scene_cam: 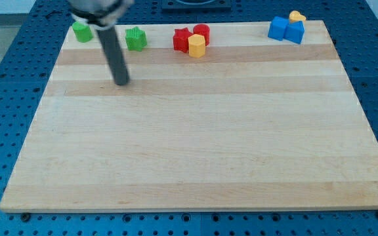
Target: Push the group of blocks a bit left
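**Red-and-yellow cluster waits at the top edge, rod well off to its left**

The likeliest group is the tight cluster near the view's top centre: a red star, a red cylinder just behind it, and a yellow block touching both at the front. A second cluster, two blue blocks with a small yellow piece behind them, sits at the top right, so which group is meant is a judgement.

The risk is plain. The group hugs the board's top edge, and an off-centre shove could scatter it or slide a piece off. Pushed too far, it would hit the green star just to its left.

My tip rests on the wooden board, below and left of the green star, right of the other green block, well apart from the cluster and on its wrong side. There is no pincer to spread or press: only a bare rod.
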`<move>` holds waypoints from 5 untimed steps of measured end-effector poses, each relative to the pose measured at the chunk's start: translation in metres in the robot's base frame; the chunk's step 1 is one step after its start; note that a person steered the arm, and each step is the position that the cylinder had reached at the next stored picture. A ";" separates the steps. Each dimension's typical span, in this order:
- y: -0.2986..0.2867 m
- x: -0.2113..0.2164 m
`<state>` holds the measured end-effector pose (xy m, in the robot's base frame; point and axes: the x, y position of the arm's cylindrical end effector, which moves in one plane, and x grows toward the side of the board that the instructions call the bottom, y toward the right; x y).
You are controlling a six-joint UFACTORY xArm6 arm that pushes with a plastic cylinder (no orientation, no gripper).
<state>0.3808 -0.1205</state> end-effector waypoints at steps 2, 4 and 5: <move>0.081 0.009; 0.204 0.002; 0.259 -0.020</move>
<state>0.3607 0.1382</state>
